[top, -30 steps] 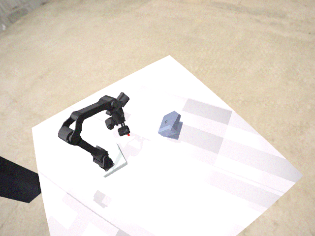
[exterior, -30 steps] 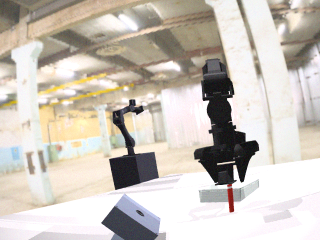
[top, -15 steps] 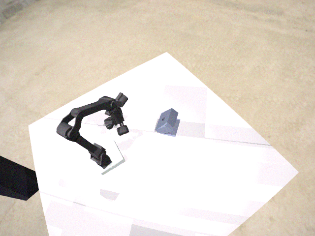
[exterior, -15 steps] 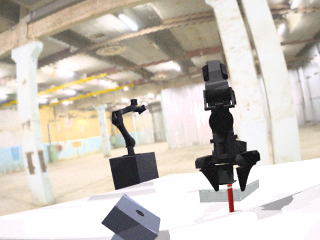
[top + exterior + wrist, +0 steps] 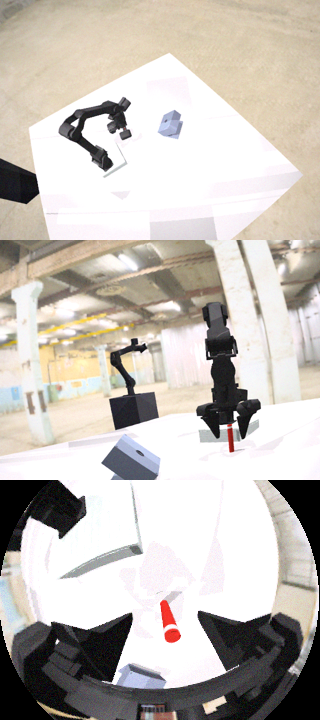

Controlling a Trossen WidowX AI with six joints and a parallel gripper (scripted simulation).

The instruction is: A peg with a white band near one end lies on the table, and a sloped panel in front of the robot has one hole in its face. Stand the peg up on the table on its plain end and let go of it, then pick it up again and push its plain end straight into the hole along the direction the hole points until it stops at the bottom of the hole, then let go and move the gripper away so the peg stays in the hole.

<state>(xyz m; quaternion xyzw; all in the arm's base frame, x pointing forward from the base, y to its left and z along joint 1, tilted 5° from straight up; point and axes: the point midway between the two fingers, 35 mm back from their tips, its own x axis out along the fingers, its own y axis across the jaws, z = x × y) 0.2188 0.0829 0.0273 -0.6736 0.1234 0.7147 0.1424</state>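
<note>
The red peg (image 5: 124, 128) (image 5: 230, 442) (image 5: 167, 616) stands upright on the table, its white band near the top end and its plain end down. My gripper (image 5: 230, 438) (image 5: 165, 613) is open and points down, with one finger on each side of the peg. The fingertips show at the level of the peg's upper half in the exterior view, and neither finger appears to touch it. The blue-grey sloped panel (image 5: 169, 127) (image 5: 129, 459) (image 5: 142, 679) stands apart from the peg. Its hole (image 5: 166, 120) (image 5: 140, 452) is empty; the wrist view does not show the hole.
The pale base plate (image 5: 115, 169) (image 5: 214, 436) (image 5: 107, 564) of my arm lies behind the peg as the exterior camera sees it. A black box (image 5: 18, 184) (image 5: 134, 407) stands beyond the table edge, with another dark arm (image 5: 121, 366) on it.
</note>
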